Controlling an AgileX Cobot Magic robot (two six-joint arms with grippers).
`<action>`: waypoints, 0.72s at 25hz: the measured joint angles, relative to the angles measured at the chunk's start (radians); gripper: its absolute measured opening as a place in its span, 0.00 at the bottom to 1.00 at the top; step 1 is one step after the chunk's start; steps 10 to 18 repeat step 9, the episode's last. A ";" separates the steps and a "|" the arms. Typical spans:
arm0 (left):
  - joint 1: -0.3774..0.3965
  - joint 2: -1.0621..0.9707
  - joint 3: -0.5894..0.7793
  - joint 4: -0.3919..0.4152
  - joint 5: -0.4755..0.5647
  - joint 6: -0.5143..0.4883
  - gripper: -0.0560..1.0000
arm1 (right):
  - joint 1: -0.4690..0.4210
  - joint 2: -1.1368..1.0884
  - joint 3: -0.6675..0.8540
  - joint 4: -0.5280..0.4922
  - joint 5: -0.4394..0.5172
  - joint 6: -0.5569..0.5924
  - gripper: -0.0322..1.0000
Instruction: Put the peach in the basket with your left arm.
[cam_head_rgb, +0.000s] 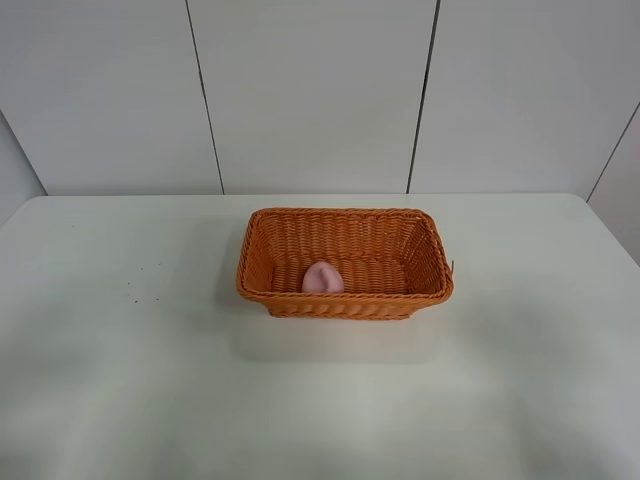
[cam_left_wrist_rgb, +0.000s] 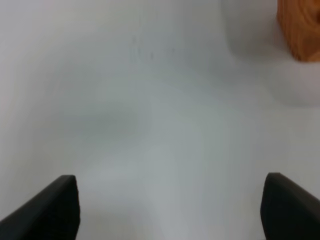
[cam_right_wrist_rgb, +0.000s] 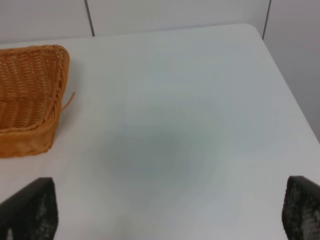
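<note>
The pale pink peach (cam_head_rgb: 322, 278) lies inside the orange wicker basket (cam_head_rgb: 345, 216), near its front wall, left of middle. Neither arm shows in the exterior high view. In the left wrist view my left gripper (cam_left_wrist_rgb: 172, 207) is open and empty over bare table, its two black fingertips (cam_left_wrist_rgb: 47, 210) wide apart, with a corner of the basket (cam_left_wrist_rgb: 300, 27) at the frame's edge. In the right wrist view my right gripper (cam_right_wrist_rgb: 170, 212) is open and empty, fingertips (cam_right_wrist_rgb: 30, 210) far apart, with the basket's end (cam_right_wrist_rgb: 30, 100) beside it. The peach is hidden in both wrist views.
The white table (cam_head_rgb: 130, 330) carries only the basket. Its right edge (cam_right_wrist_rgb: 287, 80) shows in the right wrist view. A white panelled wall (cam_head_rgb: 310, 90) stands behind the table's back edge.
</note>
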 joint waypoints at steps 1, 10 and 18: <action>0.000 -0.001 0.000 0.000 0.000 0.000 0.85 | 0.000 0.000 0.000 0.000 0.000 0.000 0.70; 0.000 -0.004 0.000 0.000 0.001 -0.002 0.85 | 0.000 0.000 0.000 0.000 0.000 0.000 0.70; 0.000 -0.004 0.000 0.000 0.001 -0.002 0.85 | 0.000 0.000 0.000 0.000 0.000 0.000 0.70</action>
